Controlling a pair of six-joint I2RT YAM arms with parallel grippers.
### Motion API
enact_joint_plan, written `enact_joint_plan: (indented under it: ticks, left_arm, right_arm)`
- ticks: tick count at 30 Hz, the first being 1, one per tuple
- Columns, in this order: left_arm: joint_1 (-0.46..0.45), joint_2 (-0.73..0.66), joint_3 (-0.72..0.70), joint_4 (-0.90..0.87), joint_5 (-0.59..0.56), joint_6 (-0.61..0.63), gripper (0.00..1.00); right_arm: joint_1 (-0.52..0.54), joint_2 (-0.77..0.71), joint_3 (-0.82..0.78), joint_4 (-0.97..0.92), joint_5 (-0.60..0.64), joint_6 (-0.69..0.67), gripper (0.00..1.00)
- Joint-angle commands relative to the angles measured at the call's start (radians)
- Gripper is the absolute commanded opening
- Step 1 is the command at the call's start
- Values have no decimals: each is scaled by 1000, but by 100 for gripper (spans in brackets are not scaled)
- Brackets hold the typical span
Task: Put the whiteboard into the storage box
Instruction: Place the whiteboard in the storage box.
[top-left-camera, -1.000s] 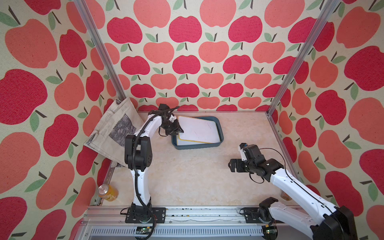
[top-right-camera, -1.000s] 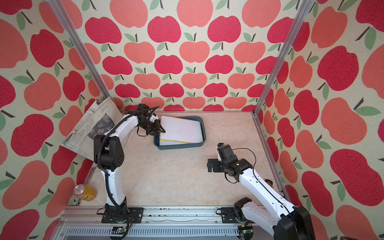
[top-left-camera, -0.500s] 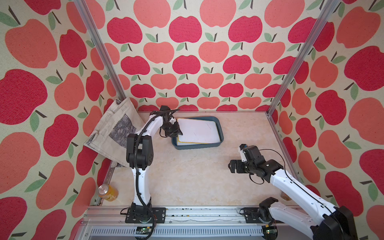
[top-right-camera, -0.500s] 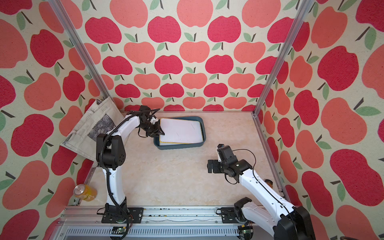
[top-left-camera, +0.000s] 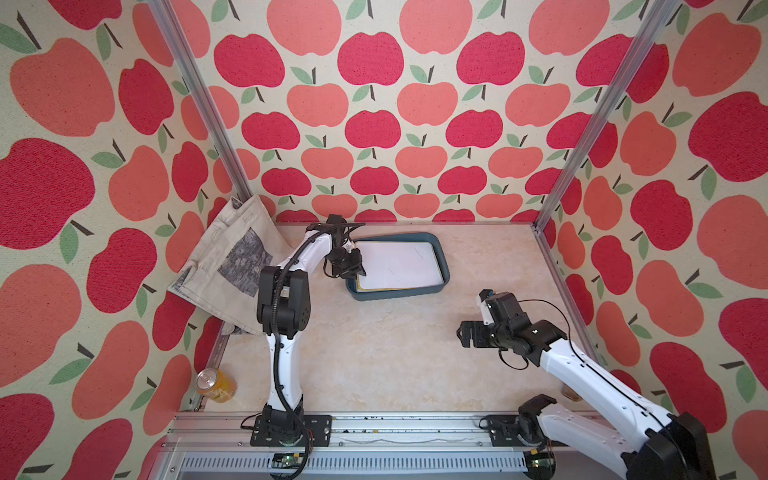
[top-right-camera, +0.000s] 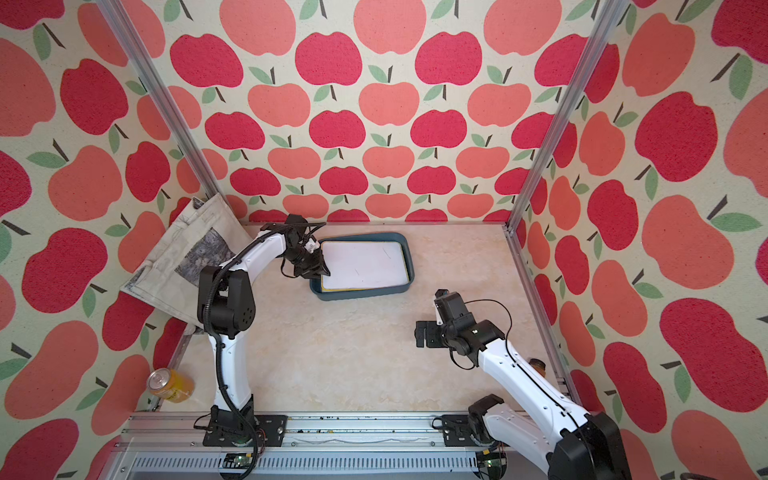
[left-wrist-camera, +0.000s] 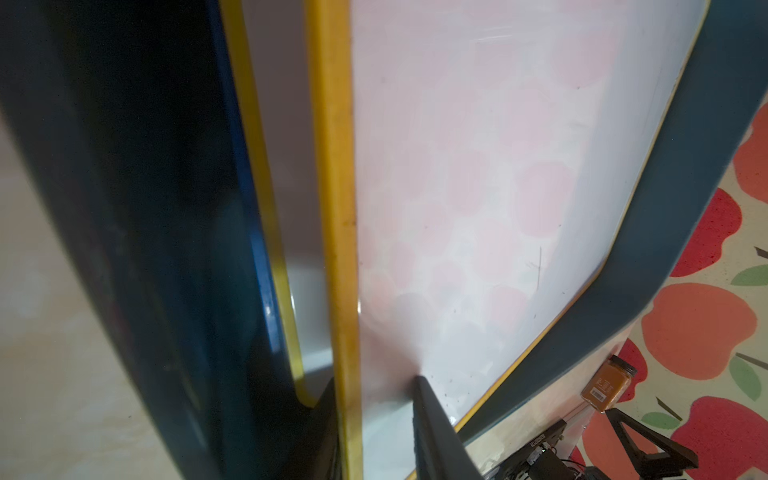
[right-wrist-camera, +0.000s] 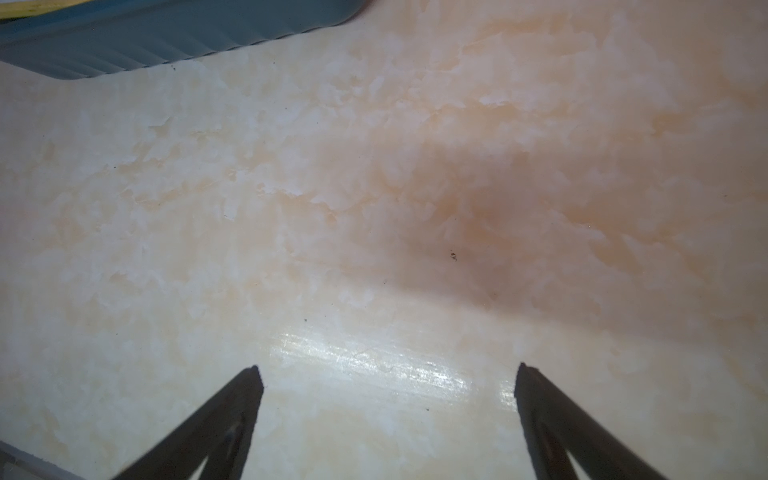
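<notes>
Left wrist view: left tool (left-wrist-camera: 374, 386) clamps whiteboard (left-wrist-camera: 457, 187) by its end, long axis along box (left-wrist-camera: 685, 166); right tool (right-wrist-camera: 389, 369) apart, farther off.

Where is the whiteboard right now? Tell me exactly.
In a top view the whiteboard sits inside the storage box at the far middle of the table; the left gripper clamps the board's left edge.

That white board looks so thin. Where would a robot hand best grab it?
By its yellow-framed short edge, coming from the left arm's side. The whiteboard is thin and flat, so only an edge pinch works: one finger on the white face, one beneath. That end sits raised over the storage box, leaving room below; the left gripper clamps it there.
</notes>
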Motion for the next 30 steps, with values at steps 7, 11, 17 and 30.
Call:
enact_joint_plan:
  ticks: [7,11,17,30]
  left_arm:
    - [-19,26,-13,-29,-35,42,30]
    - [-22,37,-20,-24,-39,40,30]
    - [-23,55,-26,-34,-101,44,30]
    - [-35,70,-40,-36,-176,48,29]
  right_arm:
    - [8,-12,-15,22,-24,19,99]
    - [8,-12,-15,24,-28,23,99]
    - [8,-19,-21,20,-27,28,99]
    - [8,-13,-24,27,-29,34,99]
